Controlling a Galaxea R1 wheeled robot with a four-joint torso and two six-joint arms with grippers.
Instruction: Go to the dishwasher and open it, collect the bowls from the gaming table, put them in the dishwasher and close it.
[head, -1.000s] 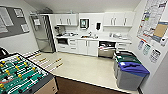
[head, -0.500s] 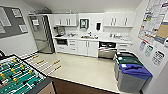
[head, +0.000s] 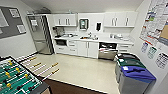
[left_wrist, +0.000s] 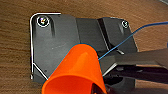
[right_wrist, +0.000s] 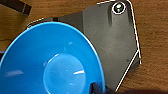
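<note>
The dishwasher stands under the counter at the back right of the kitchen. Its steel-grey front leans out below a dark opening. The gaming table fills the lower left of the head view, its green field crossed by rods. An orange bowl hangs over the wooden table top in the left wrist view, with my left gripper shut on its rim. A blue bowl, seen from above and empty, is held at its rim by my right gripper.
A row of bins stands along the right wall, one with a blue lid and one with a green lid. A steel fridge is at the back left. Pale floor lies between me and the white cabinets.
The whole head view has shifted slightly, so the camera has moved a little. Nothing in the room has moved.
</note>
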